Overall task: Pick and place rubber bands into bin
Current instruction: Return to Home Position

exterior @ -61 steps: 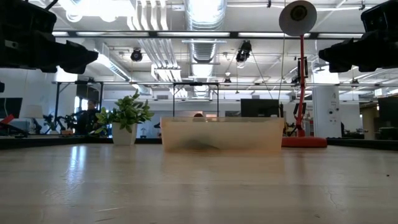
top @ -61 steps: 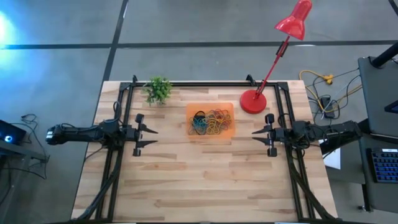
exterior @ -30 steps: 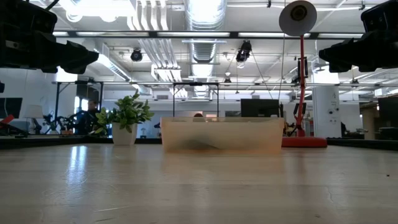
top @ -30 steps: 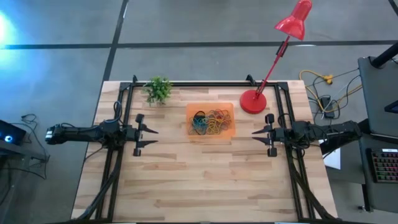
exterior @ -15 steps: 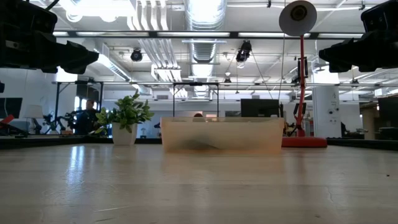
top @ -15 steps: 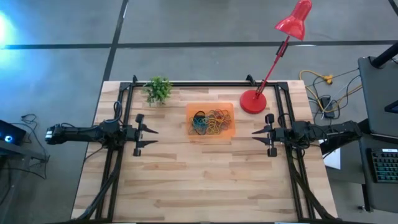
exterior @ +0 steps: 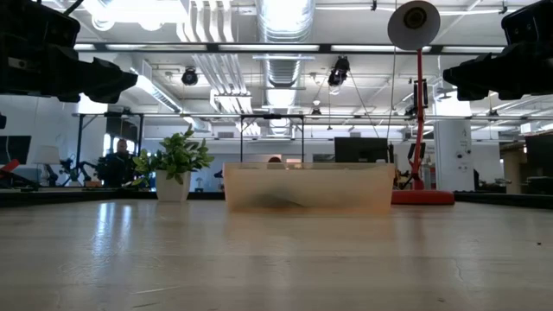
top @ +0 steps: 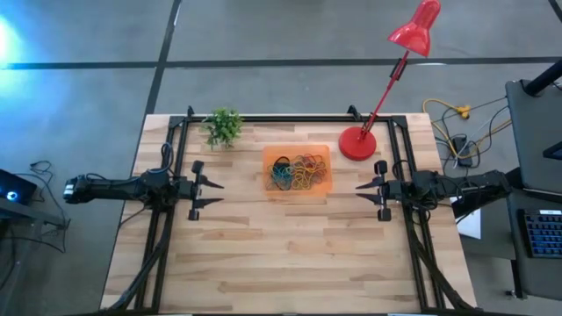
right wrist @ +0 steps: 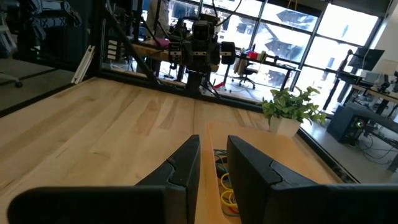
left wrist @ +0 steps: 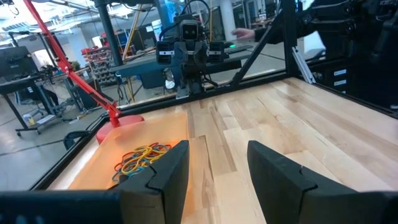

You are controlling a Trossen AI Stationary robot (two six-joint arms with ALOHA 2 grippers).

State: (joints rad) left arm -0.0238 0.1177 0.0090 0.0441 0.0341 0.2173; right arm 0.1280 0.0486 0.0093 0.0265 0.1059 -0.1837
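Note:
The orange translucent bin (top: 323, 156) stands on the wooden table at its middle, a little toward the far edge. Many coloured rubber bands (top: 295, 173) lie inside it; they also show in the left wrist view (left wrist: 140, 158) and the right wrist view (right wrist: 224, 182). In the low view the bin (exterior: 307, 187) rests flat on the tabletop. My left gripper (top: 213, 192) hovers open and empty to the left of the bin, pointing at it. My right gripper (top: 361, 193) hovers open and empty to its right, also pointing at it. I see no bands on the bare table.
A small potted plant (top: 223, 127) stands at the far left of the table. A red lamp's round base (top: 356, 143) stands just right of the bin, its head (top: 415, 28) beyond the far edge. Black frame rails run along both sides. The table's near half is bare wood.

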